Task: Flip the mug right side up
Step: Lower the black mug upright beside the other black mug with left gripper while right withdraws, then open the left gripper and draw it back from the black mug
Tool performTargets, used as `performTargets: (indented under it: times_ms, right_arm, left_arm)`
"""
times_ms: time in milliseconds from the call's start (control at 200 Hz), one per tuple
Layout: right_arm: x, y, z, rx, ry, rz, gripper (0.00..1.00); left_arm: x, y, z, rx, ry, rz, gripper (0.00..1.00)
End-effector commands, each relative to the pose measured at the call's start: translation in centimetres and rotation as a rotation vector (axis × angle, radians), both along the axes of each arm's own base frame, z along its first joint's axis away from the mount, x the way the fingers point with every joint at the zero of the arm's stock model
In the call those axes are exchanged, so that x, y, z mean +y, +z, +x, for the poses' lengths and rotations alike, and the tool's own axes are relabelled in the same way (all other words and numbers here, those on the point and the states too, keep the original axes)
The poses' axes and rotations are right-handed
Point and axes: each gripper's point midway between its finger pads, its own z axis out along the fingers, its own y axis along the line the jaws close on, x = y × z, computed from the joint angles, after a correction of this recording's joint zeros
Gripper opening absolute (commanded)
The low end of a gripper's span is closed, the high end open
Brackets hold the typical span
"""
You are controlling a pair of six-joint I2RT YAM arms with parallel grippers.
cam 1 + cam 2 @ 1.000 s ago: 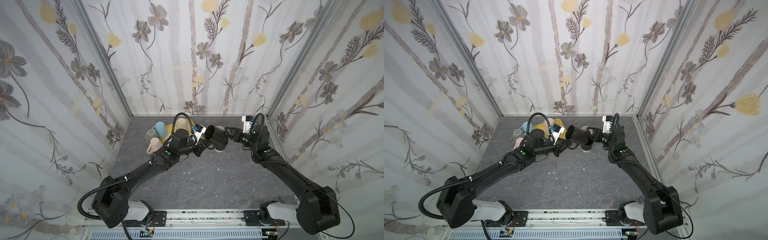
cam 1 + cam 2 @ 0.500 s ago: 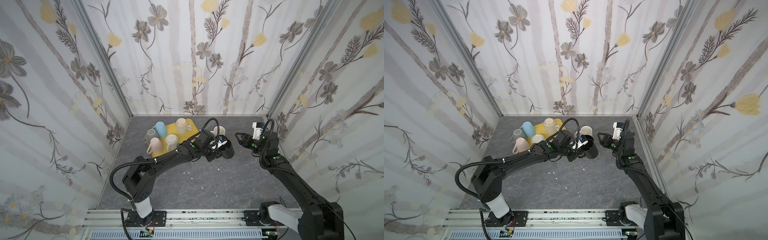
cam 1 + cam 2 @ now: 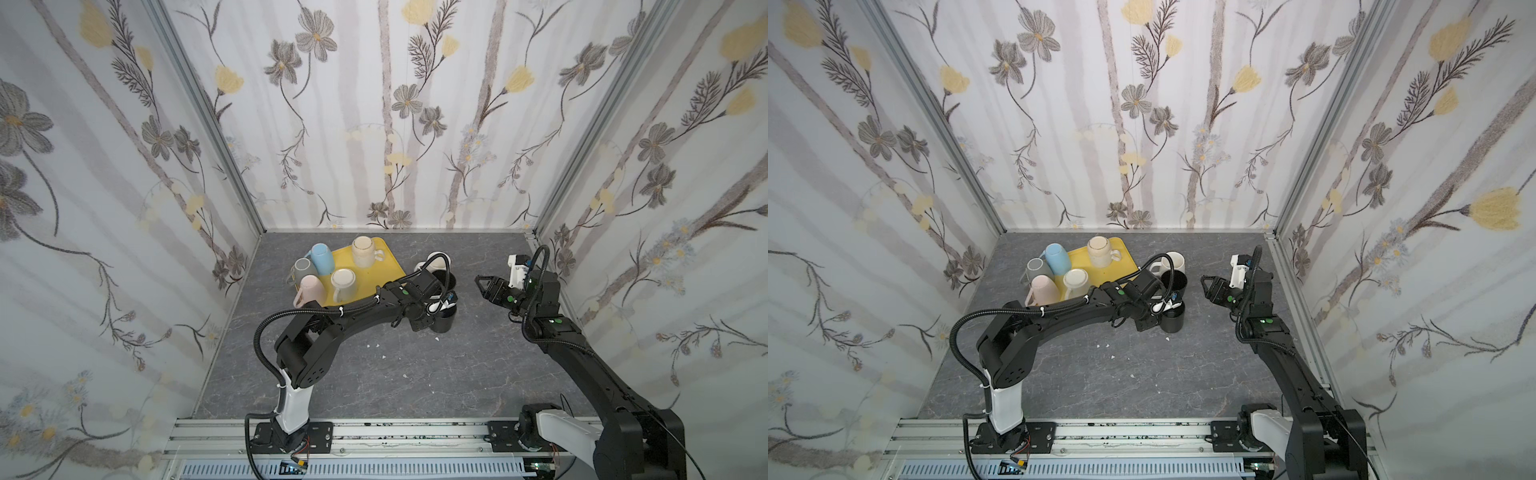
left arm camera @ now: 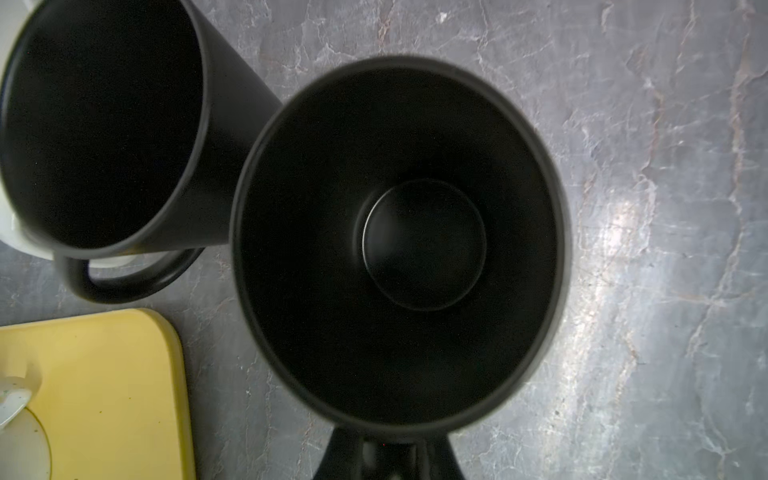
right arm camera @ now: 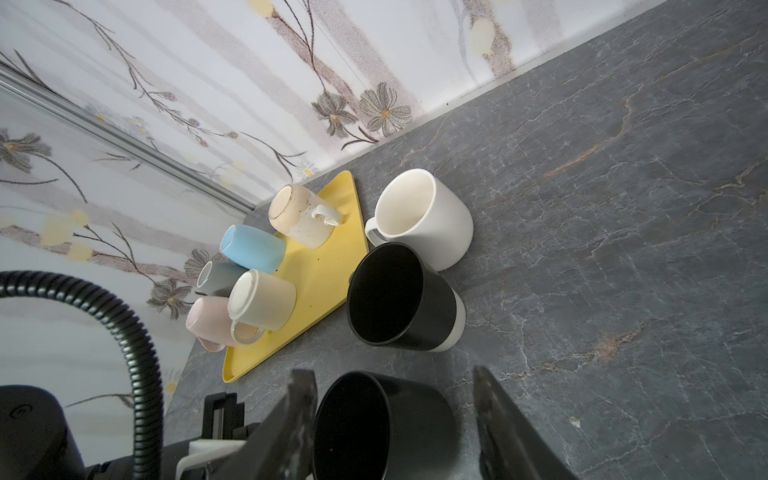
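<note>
Left gripper (image 3: 441, 306): clamped on the black mug (image 3: 444, 323), apparently at its handle side, which the arm hides in both top views.
Top views, mug: a second ago it hung on its side in the air between both grippers. Now it stands on the grey table (image 3: 374, 374), mouth up, off the near right corner of the yellow tray (image 3: 388, 255).
Top views, right gripper (image 3: 482, 283): jaws apart, empty, drawn back from the mug to the side away from the tray.
Left wrist view: looks straight down into the mug's open mouth to its round floor, so it sits level. A second black mug (image 4: 104, 124) stands between it and a white one.
Right wrist view: mug upright beyond the spread fingers (image 5: 303, 415), not touched by them. A white mug (image 5: 419, 220) stands beside the tray's far corner.
Meaning: the turn looks finished; what I judge remains is for the left gripper to let go and lift clear without tipping the mug.
</note>
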Motion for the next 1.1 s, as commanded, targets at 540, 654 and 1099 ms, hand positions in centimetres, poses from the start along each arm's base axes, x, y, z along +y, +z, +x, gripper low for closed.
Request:
performTargets:
  times_ms: [540,654,1099]
  right_arm:
    - [0.4,-0.7,0.5,0.012,0.037,0.001,0.59]
    - [0.4,-0.6,0.5,0.012,0.038,0.003,0.59]
    - [3.0,-0.1,-0.4,0.035,0.067,0.010,0.56]
  left_arm:
    - [-0.4,0.2,4.2,-0.217,-0.008,0.055,0.47]
    - [-0.2,1.0,4.5,-0.243,0.011,0.034,0.55]
    - [4.1,10.5,7.9,-0.310,0.324,-0.380,0.62]
